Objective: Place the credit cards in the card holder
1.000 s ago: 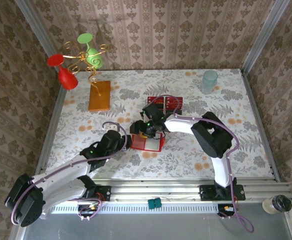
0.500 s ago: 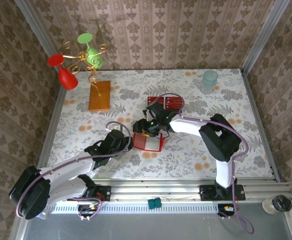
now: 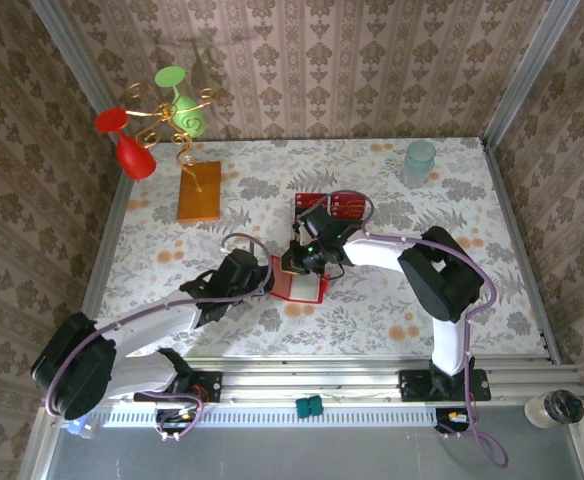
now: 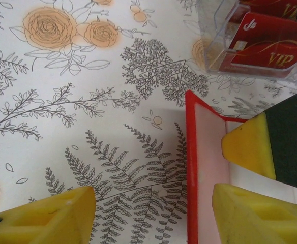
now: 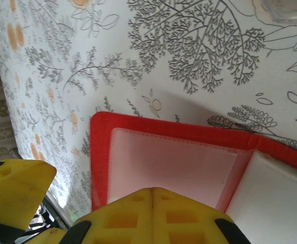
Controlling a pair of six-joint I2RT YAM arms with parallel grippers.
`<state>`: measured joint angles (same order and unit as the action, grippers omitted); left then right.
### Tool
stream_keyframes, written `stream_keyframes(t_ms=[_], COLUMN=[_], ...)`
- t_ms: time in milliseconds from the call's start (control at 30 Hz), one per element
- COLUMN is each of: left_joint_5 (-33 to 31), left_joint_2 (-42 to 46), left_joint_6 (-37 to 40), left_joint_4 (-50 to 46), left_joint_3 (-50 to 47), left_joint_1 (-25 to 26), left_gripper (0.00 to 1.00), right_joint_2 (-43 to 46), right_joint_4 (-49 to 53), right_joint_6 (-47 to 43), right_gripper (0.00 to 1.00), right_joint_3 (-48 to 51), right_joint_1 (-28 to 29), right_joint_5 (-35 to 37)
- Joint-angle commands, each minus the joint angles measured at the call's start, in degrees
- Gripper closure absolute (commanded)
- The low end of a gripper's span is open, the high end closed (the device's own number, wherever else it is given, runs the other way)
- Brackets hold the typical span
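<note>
Within the last second the right gripper (image 5: 152, 197) has been shut, its fingers pressed together with no card seen between them, and the left gripper (image 4: 153, 197), spread, has been brought up to the card holder (image 5: 169, 168). The holder is laid open on the table — its red edge between the left fingers, its clear pocket just under the right tips. The credit cards (image 4: 265, 48) are left in a clear tray (image 4: 214, 25) just beyond, so loading is judged not begun.

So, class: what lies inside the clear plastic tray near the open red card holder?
Flat red credit cards with gold VIP lettering sit in the clear plastic tray. They overlap, so their number is hidden.
</note>
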<state>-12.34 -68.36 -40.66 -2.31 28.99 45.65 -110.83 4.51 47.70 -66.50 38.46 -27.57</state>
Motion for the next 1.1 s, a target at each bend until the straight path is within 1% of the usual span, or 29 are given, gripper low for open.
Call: stream_keyframes(t_ms=[0, 133, 367, 500, 567, 633, 700, 767, 900, 1067], left_joint_5=[0.30, 0.38, 0.39, -0.04, -0.63, -0.85, -1.15, -1.55, -2.09, -2.53], left_joint_2=[-2.39, -4.84, -8.86, -10.26, -10.39, -10.32, -10.21, -10.05, -9.61, -9.27], left_joint_6=[2.04, 2.56, 3.35, 2.55, 2.05, 1.74, 1.40, 1.13, 0.41, -0.14], left_joint_4=[0.28, 0.71, 1.64, 2.05, 2.12, 2.06, 2.08, 2.07, 1.98, 1.91], left_joint_3=[2.06, 2.30, 1.81, 0.94, 0.46, 0.04, -0.24, -0.51, -1.11, -1.61], left_joint_1=[-0.17, -0.19, -0.16, 0.04, 0.25, 0.33, 0.63, 0.83, 1.14, 1.46], left_gripper=[0.37, 0.36, 0.36, 0.36, 0.36, 0.36, 0.36, 0.36, 0.36, 0.37], right_joint_2=[-2.42, -3.68, -3.43, -1.61, 0.29, 2.18, 3.50, 3.82, 2.46, -1.47], right_joint_4=[1.80, 1.82, 1.73, 2.96, 5.67, 9.79, 15.39, 21.37, 34.04, 42.53], right_joint_6=[-1.47, -1.47, -1.30, -2.25, -4.02, -6.86, -11.18, -16.17, -28.42, -39.86], right_gripper=[0.94, 0.93, 0.93, 0.92, 0.89, 0.80, 0.67, 0.60, 0.57, 0.58], right_joint_3=[-2.03, -2.33, -2.06, -2.85, -4.19, -6.13, -9.52, -13.31, -21.99, -29.18], right_joint_1=[0.04, -0.03, 0.03, -0.31, -0.94, -2.13, -3.57, -4.86, -5.41, -4.77], right_joint_5=[-1.05, -1.29, -1.53, -1.88, -1.43, 0.05, 2.08, 4.98, 14.87, 23.22])
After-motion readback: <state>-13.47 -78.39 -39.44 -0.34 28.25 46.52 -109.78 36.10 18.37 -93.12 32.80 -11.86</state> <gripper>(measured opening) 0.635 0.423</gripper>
